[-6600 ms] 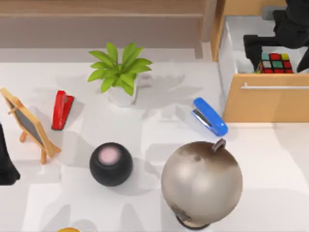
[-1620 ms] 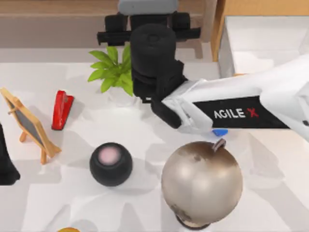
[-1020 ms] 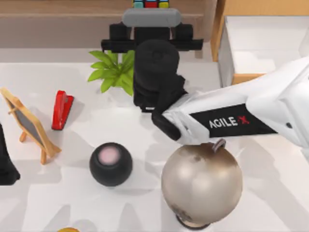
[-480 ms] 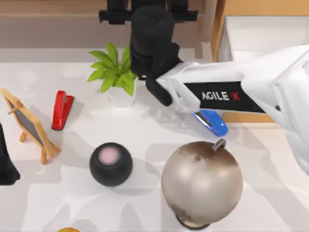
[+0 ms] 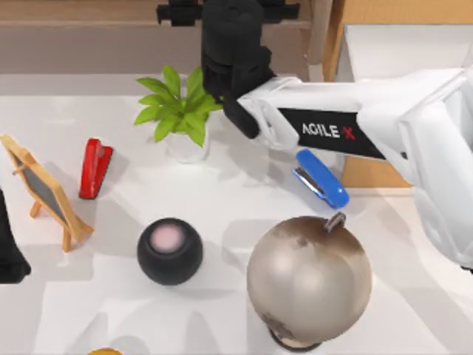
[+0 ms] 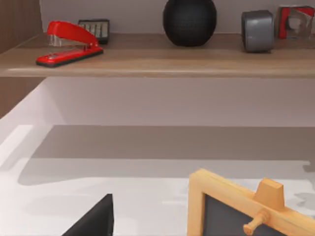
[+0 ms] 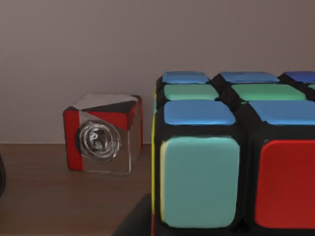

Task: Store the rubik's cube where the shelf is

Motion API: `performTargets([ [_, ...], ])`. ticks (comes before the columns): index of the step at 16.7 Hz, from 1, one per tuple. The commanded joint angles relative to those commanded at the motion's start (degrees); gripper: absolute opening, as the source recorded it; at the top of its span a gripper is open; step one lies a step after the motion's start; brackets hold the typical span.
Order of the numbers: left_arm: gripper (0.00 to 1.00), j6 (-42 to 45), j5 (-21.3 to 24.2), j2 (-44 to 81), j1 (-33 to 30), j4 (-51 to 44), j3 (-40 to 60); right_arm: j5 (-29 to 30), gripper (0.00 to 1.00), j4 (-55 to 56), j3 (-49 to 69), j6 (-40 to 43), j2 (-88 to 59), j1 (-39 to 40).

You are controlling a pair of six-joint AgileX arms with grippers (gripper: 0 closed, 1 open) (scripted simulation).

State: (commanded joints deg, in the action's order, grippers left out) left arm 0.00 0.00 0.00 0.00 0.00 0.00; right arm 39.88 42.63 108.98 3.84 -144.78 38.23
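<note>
The rubik's cube (image 7: 231, 157), with black edges and blue, green, teal and red squares, sits very close in the right wrist view, just over the brown board of the shelf (image 7: 54, 191). In the top view the shelf (image 5: 89, 33) runs along the back, with its upright post (image 5: 318, 37) to the right. My right arm reaches from the right to the back centre. Its gripper (image 5: 229, 9) is over the shelf at the picture's upper edge, shut on the cube. My left arm (image 5: 7, 255) is parked at the left edge.
On the shelf are a clear-and-red block (image 7: 103, 133), a red stapler (image 6: 69, 46), a black ball (image 6: 189, 22) and a grey cylinder (image 6: 257, 30). The table holds a plant (image 5: 181, 111), red stapler (image 5: 94, 166), easel (image 5: 44, 192), black speaker (image 5: 169, 250), globe (image 5: 309, 279) and blue stapler (image 5: 321, 177). An open drawer cabinet (image 5: 399, 52) is at the back right.
My right arm lifted the cube out of the drawer and swung left to the shelf. Over the last second it pushed farther back, taking the cube past the top view's upper edge.
</note>
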Motion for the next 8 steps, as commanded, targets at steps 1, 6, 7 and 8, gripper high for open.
performTargets([
  [1, 1.0, 0.0, 0.0, 0.0, 0.0, 0.0, 0.0, 0.0, 0.0, 0.0, 0.0, 0.0, 0.0, 0.0],
  [6, 1.0, 0.0, 0.0, 0.0, 0.0, 0.0, 0.0, 0.0, 0.23, 0.0, 0.0, 0.0, 0.0, 0.0],
  [7, 1.0, 0.0, 0.0, 0.0, 0.0, 0.0, 0.0, 0.0, 0.3, 0.0, 0.0, 0.0, 0.0, 0.0],
  [8, 1.0, 0.0, 0.0, 0.0, 0.0, 0.0, 0.0, 0.0, 0.38, 0.0, 0.0, 0.0, 0.0, 0.0],
])
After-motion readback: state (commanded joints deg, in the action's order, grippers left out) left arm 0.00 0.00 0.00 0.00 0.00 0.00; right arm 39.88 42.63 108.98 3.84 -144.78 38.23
